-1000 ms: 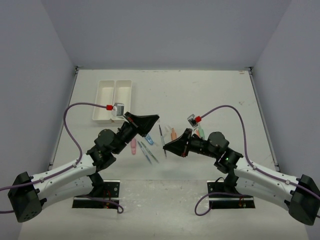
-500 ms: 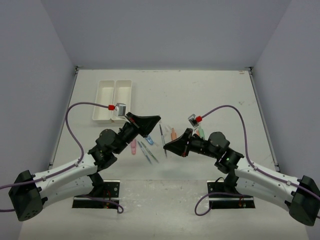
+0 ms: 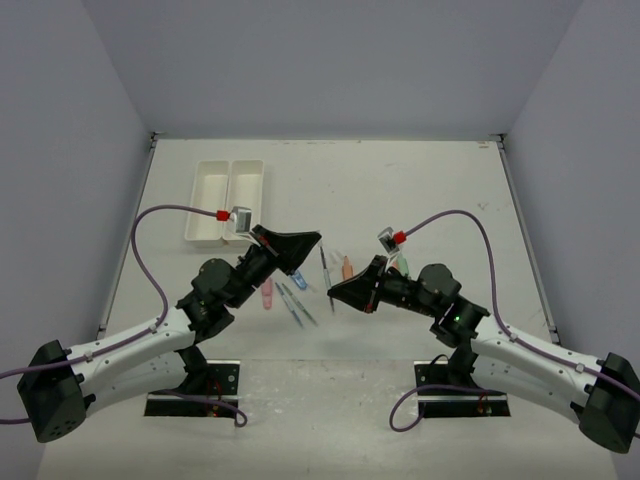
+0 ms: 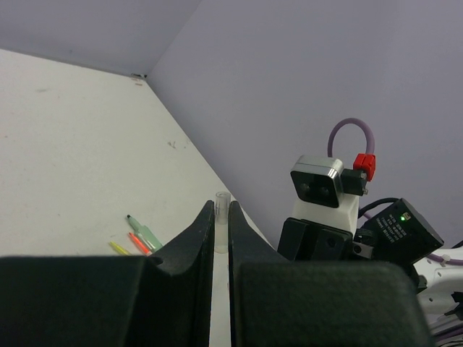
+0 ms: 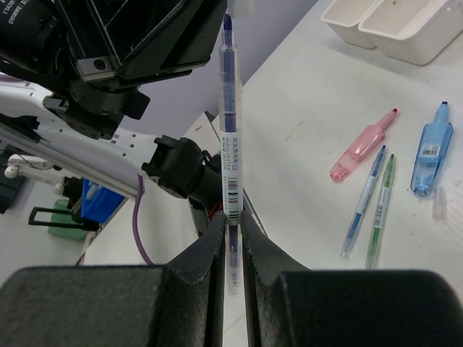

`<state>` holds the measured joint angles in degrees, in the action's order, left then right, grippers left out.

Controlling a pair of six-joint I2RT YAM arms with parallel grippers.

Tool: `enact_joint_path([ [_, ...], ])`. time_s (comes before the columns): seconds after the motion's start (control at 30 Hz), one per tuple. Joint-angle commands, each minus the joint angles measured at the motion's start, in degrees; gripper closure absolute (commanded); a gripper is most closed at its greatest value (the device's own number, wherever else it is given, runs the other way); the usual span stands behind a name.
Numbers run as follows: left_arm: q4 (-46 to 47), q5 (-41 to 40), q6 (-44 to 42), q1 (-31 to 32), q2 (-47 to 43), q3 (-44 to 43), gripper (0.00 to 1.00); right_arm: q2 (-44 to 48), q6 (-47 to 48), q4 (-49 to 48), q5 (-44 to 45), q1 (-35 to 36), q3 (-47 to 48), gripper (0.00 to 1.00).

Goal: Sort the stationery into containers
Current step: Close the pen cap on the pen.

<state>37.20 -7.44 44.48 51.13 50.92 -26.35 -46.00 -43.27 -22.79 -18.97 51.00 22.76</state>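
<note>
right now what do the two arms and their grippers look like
The left arm and right arm match: white links, black joints, black base plates. The left gripper and right gripper are black wedges with two tapering fingers. Each wrist carries a silver camera, with a red plug and a looping purple cable. A small green light glows on the right arm.

Link shells (image 3: 115, 355) white; joints (image 3: 210, 290) and bases (image 3: 195, 400) black. Left claw (image 3: 315, 240), right claw (image 3: 332, 291): black wedge fingers (image 4: 181, 253). Behind each claw: silver camera block (image 3: 240, 216), red connector (image 3: 218, 214), purple cable (image 3: 150, 215). Green LED (image 3: 452, 320) behind right claw.
</note>
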Motion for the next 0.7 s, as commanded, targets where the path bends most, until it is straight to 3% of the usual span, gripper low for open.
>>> enact_joint_path([
  [0.0, 4.2, 1.2, 1.2, 0.1, 0.2, 0.8, 1.00, 0.4, 1.3, 0.2, 2.6, 0.3, 3.2, 1.00],
  [0.67, 1.7, -2.8, -0.9, 0.0, -0.7, -1.4, 1.00, -0.6, 1.7, 0.1, -0.3, 0.2, 3.0, 1.00],
])
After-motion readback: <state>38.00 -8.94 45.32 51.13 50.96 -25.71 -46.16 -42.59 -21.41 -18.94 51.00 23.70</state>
